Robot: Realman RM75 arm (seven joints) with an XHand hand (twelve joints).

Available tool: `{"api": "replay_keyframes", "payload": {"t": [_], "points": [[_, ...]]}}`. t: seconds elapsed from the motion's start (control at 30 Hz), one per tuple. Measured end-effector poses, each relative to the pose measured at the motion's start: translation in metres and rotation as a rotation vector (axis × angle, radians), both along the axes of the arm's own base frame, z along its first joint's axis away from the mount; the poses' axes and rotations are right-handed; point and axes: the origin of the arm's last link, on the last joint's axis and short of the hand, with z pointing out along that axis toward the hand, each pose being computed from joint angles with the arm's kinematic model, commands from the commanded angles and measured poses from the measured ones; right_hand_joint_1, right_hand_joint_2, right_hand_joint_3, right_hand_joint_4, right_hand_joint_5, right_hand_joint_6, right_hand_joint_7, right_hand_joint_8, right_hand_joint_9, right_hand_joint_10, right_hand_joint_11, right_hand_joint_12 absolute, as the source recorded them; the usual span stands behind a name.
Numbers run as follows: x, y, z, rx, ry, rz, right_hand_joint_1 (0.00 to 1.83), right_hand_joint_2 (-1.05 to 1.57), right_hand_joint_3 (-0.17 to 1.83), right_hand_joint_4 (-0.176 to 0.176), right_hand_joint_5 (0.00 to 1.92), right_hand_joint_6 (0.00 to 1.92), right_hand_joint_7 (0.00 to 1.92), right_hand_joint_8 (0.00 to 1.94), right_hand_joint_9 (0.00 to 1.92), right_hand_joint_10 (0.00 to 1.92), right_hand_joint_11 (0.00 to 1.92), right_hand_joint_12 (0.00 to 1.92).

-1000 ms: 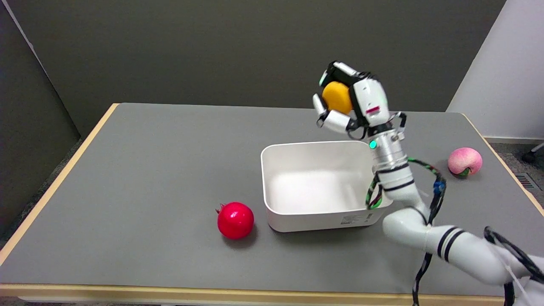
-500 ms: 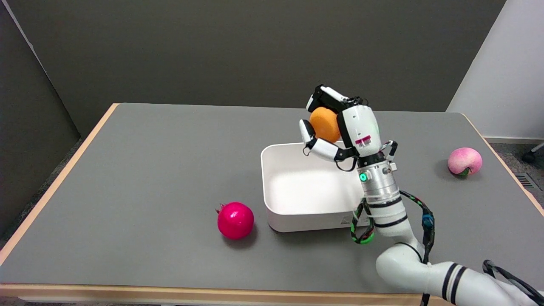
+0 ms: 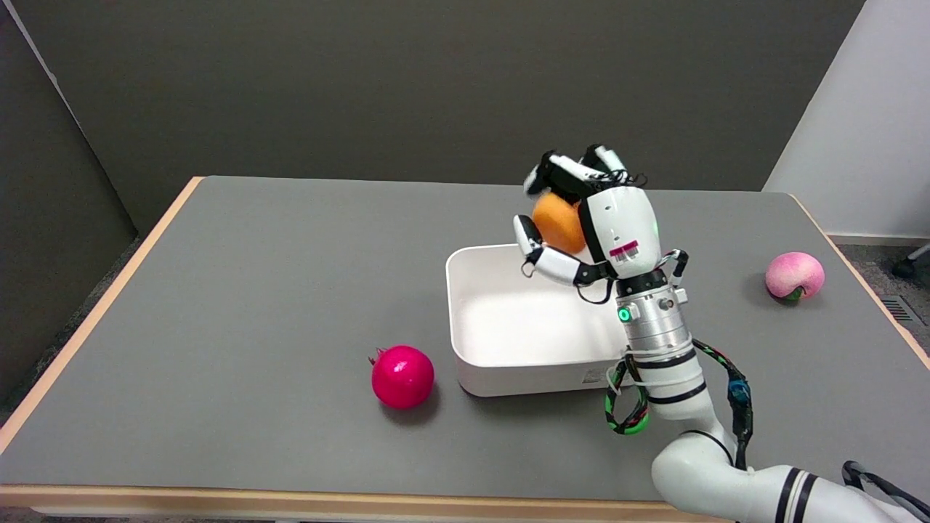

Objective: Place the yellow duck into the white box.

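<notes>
**Duck held above the box, not yet placed**

Presently the right robot hand [image 3: 581,218] is grasping the yellow duck [image 3: 558,221], which is showing only as a rounded orange-yellow mass between the fingers; its head and beak are not discernible from this angle. Dark upper fingers are curling over the top of the duck, and a white finger [image 3: 541,254] is reaching under it on the left side. The duck is hanging in the air over the far edge of the white box [image 3: 523,367], clear of the box floor, which is lying bare and brightly lit. The box is sitting on the grey counter [image 3: 254,290], its long side facing the camera, with a small printed label on the near wall toward the right corner. The white arm is rising from the lower right and crossing in front of the right end of the box, hiding that corner. A red pomegranate [image 3: 402,376] is resting on the counter just left of the box, apart from it. A pink peach [image 3: 794,275] is lying well apart to the right, near the counter's edge.
</notes>
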Motion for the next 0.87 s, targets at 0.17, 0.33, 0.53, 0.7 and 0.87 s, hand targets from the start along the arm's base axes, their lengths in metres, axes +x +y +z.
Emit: {"api": "replay_keyframes", "payload": {"t": [0.17,0.33,0.53,0.7,0.87], "points": [[-0.002,-0.003,0.004,-0.031,-0.002,-0.043,0.45,0.59,0.76,0.015,0.00,0.25,0.00,0.00,0.00,0.00,0.00,0.13],[-0.003,-0.007,0.010,-0.056,-0.008,-0.079,0.43,0.56,0.87,0.023,0.05,0.13,0.00,0.00,0.00,0.00,0.00,0.01],[-0.003,-0.010,0.016,-0.084,-0.015,-0.098,0.41,0.55,0.87,0.030,0.04,0.18,0.00,0.01,0.00,0.00,0.00,0.00],[0.002,-0.008,0.026,-0.128,-0.016,-0.056,0.32,0.60,0.93,0.032,0.04,0.33,0.03,0.11,0.00,0.10,0.00,0.14],[0.010,0.004,0.042,-0.191,-0.013,0.053,0.31,0.69,0.85,-0.002,0.03,0.25,0.00,0.02,0.00,0.01,0.00,0.00]]}}
